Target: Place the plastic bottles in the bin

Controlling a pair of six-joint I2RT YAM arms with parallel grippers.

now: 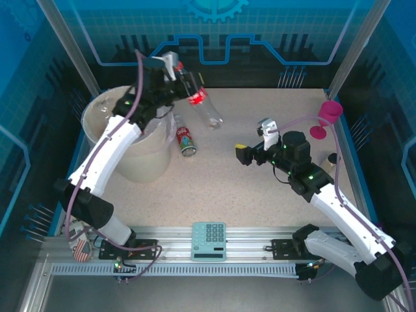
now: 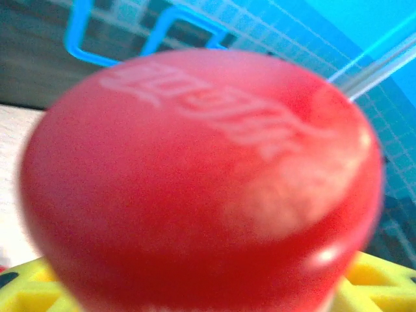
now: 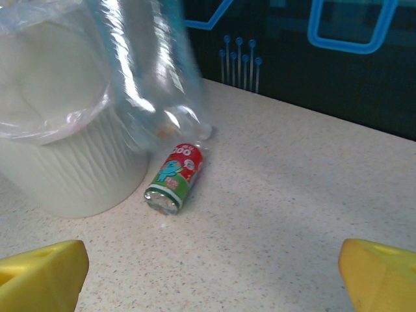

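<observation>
The bin (image 1: 140,162) is a wide, round, cream-white bucket lined with a clear bag, standing upright. A clear bottle (image 1: 203,103) with a red label is up off the table, just right of the bin's rim. It is tilted, with its base pointing down and away from the bin. Its red cap (image 2: 201,182) shows close and blurred. A small bottle (image 1: 186,141) with a red and green label lies on its side just beside the bin's right wall, not touching it.

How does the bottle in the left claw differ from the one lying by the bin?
The held bottle hangs tilted in the left claw; the small bottle lies on the table beside the bin. The held bottle is longer, red-labelled; the small bottle's label is red and green. Both are clear plastic.
</observation>
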